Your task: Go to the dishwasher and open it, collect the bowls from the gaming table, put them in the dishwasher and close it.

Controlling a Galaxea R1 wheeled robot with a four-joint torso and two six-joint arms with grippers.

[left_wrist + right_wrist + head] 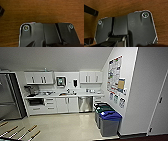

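stainless-steel dishwasher (85, 104) | closed, under the worktop (62, 96) near its right end, beside white cabinets (67, 104) | likely a stiff, heavy drop-down door; grip probably at its top edge | claws: cannot tell

No wording is coming through clearly enough to read. Posters (114, 73) are hanging on the right wall — their print is showing as coloured blocks, nothing more. Smaller sheets (116, 99) are sitting along the wall's lower part above the bins (108, 119), and they too are staying illegible. A dark panel (60, 81) is hanging between the upper cabinets — no label on it can be made out.
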